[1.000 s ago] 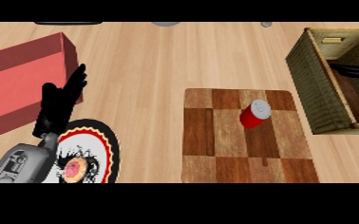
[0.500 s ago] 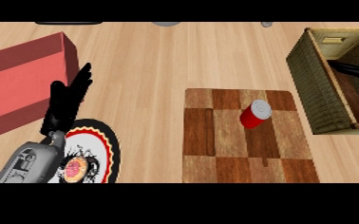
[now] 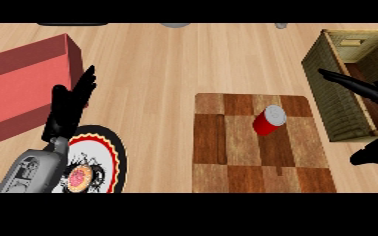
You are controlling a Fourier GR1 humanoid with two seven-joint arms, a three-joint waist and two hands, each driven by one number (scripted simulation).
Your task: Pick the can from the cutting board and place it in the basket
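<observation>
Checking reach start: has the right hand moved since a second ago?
Yes. Only its fingertips were in view then; now the right hand has come further in from the view's right edge, fingers stretched leftward over the basket, right of the can.

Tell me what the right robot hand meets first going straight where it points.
Probably the basket's wall: the right robot hand points up-left over it, height unclear. The can lies lower left, off that line.

No readable text; the can (image 3: pixel 267 122) looks plain, the plate (image 3: pixel 112 144) merely patterned.
</observation>
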